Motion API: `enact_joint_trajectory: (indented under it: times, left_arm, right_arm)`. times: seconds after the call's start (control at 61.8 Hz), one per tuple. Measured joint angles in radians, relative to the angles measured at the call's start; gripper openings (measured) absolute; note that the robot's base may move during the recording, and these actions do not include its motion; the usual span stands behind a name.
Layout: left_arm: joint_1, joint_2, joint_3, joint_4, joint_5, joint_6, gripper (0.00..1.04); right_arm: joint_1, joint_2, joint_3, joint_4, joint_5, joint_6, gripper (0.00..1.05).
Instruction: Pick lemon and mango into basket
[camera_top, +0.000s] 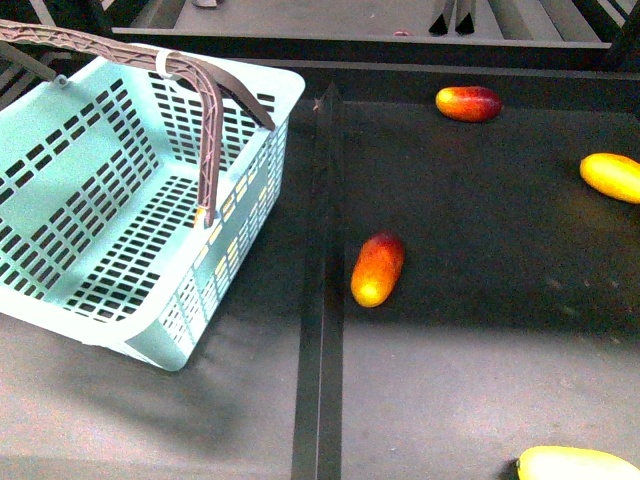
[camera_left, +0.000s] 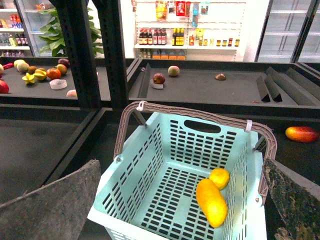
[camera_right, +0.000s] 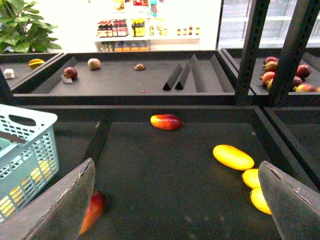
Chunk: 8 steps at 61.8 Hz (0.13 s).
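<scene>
A pale yellow fruit (camera_top: 575, 464) sits cut off at the near edge of the dark display tray (camera_top: 470, 340), only its top showing in the front view. Left of the tray's raised divider (camera_top: 320, 300), the turquoise basket (camera_top: 60, 180) rests tilted, brown handles (camera_top: 205, 120) swung up. Its near wall hides the contents from the front; the left wrist view shows a yellow mango (camera_left: 211, 202) lying on the slotted floor, touching a lemon (camera_left: 219, 178) just behind it. Both fingers of the left gripper (camera_left: 180, 210) frame that view, spread wide and holding nothing. Mid-tray lies a red-and-yellow mango (camera_top: 377, 269), partly hidden in the right wrist view behind one finger of the right gripper (camera_right: 177, 200), likewise wide open and empty. Farther right, a yellow mango (camera_top: 611, 176) is clipped by the frame; two more yellow fruits (camera_right: 255, 187) near it, possibly lemons, are half hidden. Farthest back sits another red mango (camera_top: 468, 103).
</scene>
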<state>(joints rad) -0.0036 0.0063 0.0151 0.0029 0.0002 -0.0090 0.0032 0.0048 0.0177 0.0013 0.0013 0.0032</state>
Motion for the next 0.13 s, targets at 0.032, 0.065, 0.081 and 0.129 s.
enact_joint_trajectory:
  times: [0.032, 0.065, 0.081, 0.129]
  left_arm:
    - [0.0, 0.0, 0.0, 0.0, 0.0, 0.0, 0.98]
    - [0.0, 0.0, 0.0, 0.0, 0.0, 0.0, 0.98]
    - [0.0, 0.0, 0.0, 0.0, 0.0, 0.0, 0.98]
    - [0.0, 0.0, 0.0, 0.0, 0.0, 0.0, 0.98]
  right_arm:
    - [0.0, 0.0, 0.0, 0.0, 0.0, 0.0, 0.96]
    - [0.0, 0.0, 0.0, 0.0, 0.0, 0.0, 0.96]
    - [0.0, 0.0, 0.0, 0.0, 0.0, 0.0, 0.96]
    - [0.0, 0.0, 0.0, 0.0, 0.0, 0.0, 0.96]
